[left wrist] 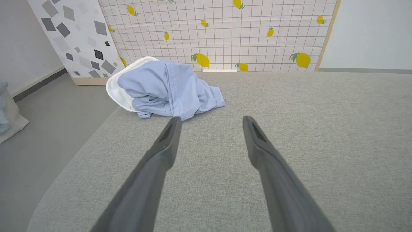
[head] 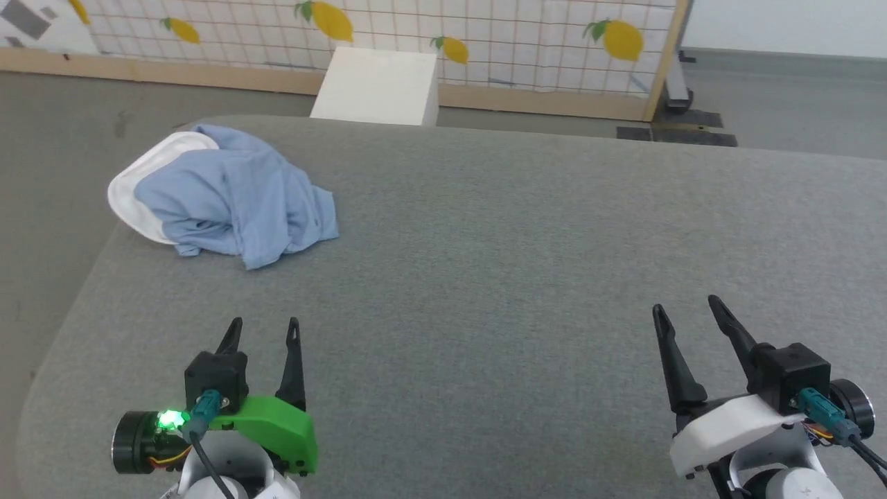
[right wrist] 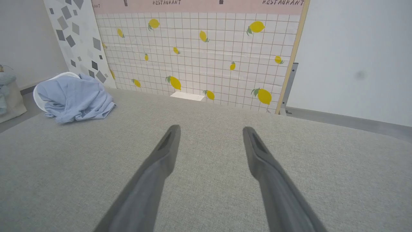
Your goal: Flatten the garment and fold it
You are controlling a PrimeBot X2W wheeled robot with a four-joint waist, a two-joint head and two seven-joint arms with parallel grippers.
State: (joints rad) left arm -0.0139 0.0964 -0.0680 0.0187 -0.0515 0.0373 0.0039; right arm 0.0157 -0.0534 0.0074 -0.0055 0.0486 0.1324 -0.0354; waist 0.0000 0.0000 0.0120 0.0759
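The garment is a light blue shirt lying in a crumpled heap, spilling out of a white round basket tipped on its side at the far left corner of the grey table. My left gripper stands open near the front left, well short of the heap, nothing between its fingers. My right gripper is open at the front right, far from the cloth. Seen from the left wrist, the garment lies just beyond the open fingers. From the right wrist it sits far left, garment.
A white box stands on the floor behind the table. A lemon-patterned panel with a wooden frame closes the back. The table's left edge curves down to grey floor. A pale bag sits on the floor at left.
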